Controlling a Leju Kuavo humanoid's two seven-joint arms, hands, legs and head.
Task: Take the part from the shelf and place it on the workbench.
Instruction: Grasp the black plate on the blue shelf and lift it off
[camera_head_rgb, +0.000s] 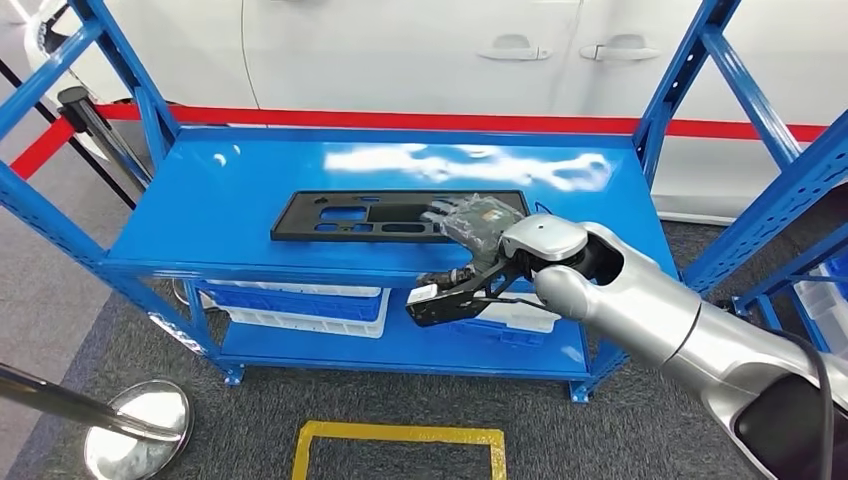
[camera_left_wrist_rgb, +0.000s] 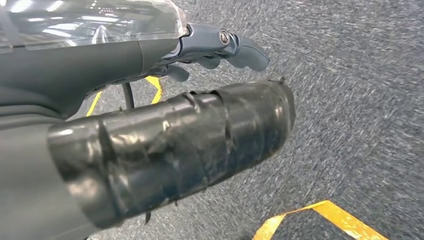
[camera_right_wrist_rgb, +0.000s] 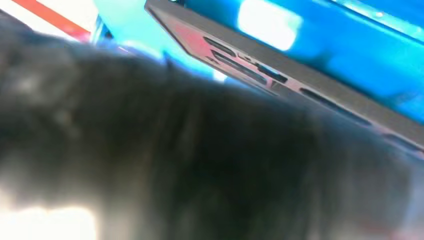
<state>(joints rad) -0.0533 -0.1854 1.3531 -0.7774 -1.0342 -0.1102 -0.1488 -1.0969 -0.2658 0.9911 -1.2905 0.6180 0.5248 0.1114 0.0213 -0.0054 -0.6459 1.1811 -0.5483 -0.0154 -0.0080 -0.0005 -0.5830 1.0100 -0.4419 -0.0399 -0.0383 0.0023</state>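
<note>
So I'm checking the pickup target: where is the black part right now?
In the head view the black part lies flat on the blue shelf, on its top level toward the front, with the right hand over its right end.

White car body (camera_head_rgb: 420, 50) with two door handles (camera_head_rgb: 565, 48) behind, above a red stripe (camera_head_rgb: 400, 121). White and blue bins (camera_head_rgb: 300, 303) on the lower level, more at far right (camera_head_rgb: 825, 290). Grey carpet (camera_head_rgb: 560, 430) below, marked with a yellow tape rectangle (camera_head_rgb: 400, 440). Chrome stanchion base (camera_head_rgb: 138, 428) at lower left, its pole slanting in from the left edge. Black post (camera_head_rgb: 95, 125) leaning at upper left.
</note>
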